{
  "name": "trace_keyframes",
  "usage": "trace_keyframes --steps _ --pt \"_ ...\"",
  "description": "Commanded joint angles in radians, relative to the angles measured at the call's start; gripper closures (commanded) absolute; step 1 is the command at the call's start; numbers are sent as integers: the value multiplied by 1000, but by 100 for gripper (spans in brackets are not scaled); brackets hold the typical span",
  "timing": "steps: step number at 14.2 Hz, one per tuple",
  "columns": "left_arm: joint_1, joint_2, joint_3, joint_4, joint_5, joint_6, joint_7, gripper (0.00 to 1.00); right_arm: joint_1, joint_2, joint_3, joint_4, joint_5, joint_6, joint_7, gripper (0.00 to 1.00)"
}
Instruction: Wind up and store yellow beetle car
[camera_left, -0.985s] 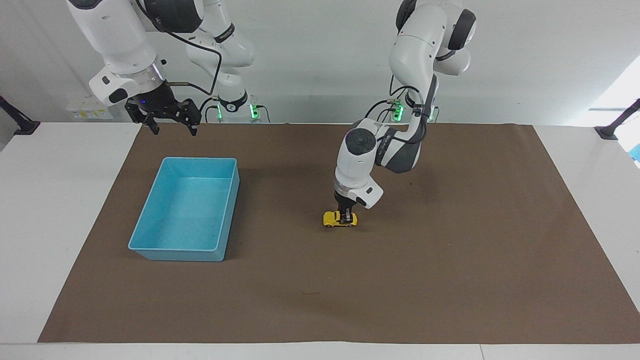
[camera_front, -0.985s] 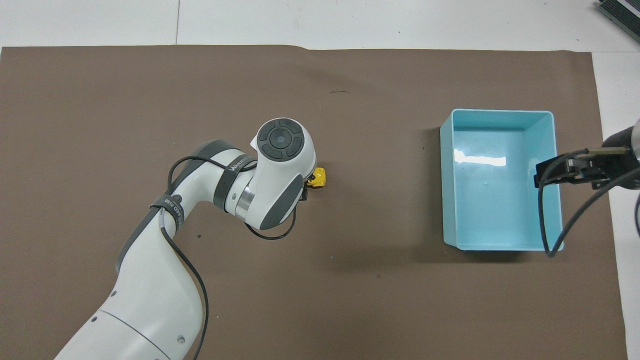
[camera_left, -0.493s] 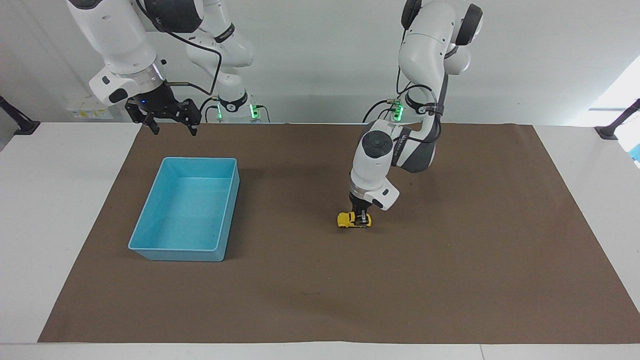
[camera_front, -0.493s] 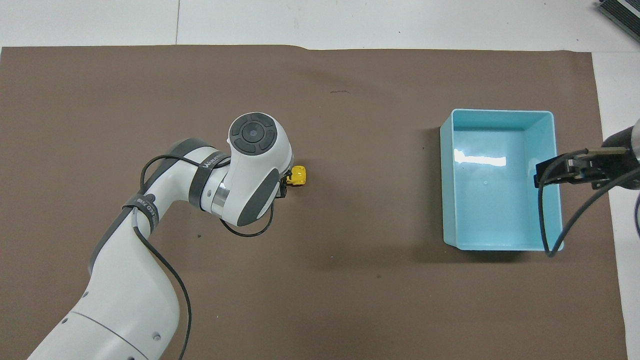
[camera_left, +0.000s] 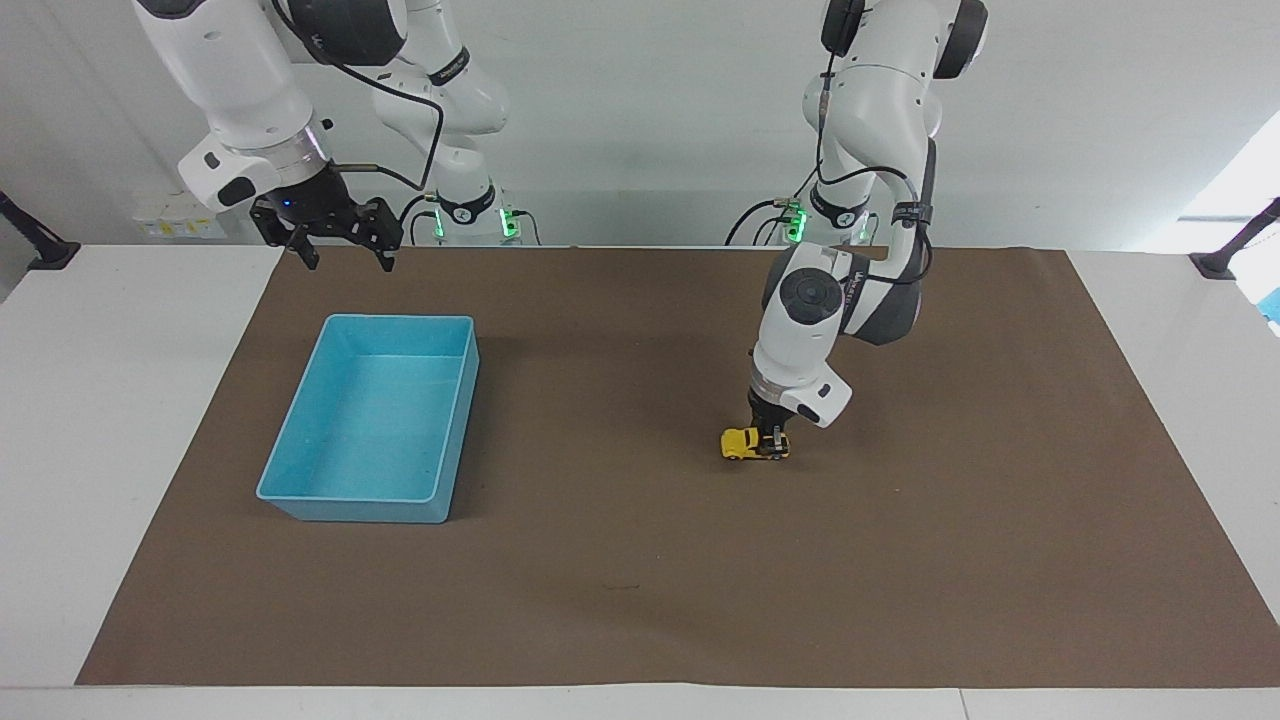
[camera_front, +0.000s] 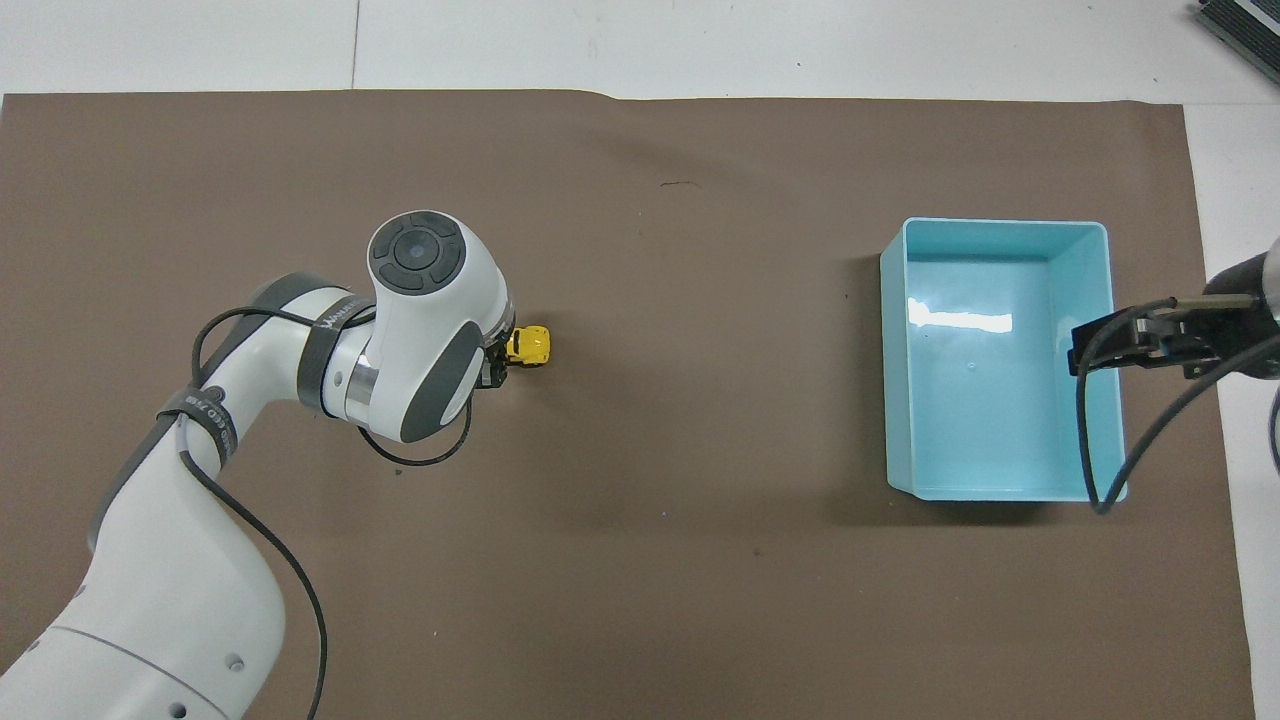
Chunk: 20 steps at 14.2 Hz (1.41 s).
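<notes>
Two fingers of left gripper (camera_left: 771, 440) clamped on yellow beetle car (camera_left: 748, 444) — wheels on mat.

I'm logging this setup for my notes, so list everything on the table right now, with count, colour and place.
toy car: one, yellow, on the brown mat toward the left arm's end, held at its rear by the left end effector.
tray: one, light blue, on the mat toward the right arm's end, nothing visible in it.
mat: one, brown, covering most of the table.
table: one, white, bare at both ends.
left end effector: one, black, shut on the toy car, low at the mat.
right end effector: one, black, open, raised high over the tray, waiting.
</notes>
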Motion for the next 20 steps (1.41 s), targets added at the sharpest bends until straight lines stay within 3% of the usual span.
trace_keyframes --steps 1,5,6,7,8,12,20 --pt "51 71 8 -41 49 112 42 98 -14 -7 4 -10 24 17 -30 0" --pt "65 71 9 -40 51 114 50 96 -14 -7 4 -10 24 17 -30 0" --pt "65 71 9 -37 51 105 50 85 -14 -7 4 -10 24 17 -30 0" --pt "65 68 9 -35 51 100 50 38 -14 -7 4 -10 24 17 -30 0" --pt "65 54 9 -34 51 92 45 0 -14 -7 4 -10 24 17 -30 0" --pt "62 -70 6 -18 49 -41 44 0 -14 -7 4 -10 24 17 -30 0" --pt "65 -81 8 38 49 -49 64 0 -14 -7 4 -10 24 17 -30 0"
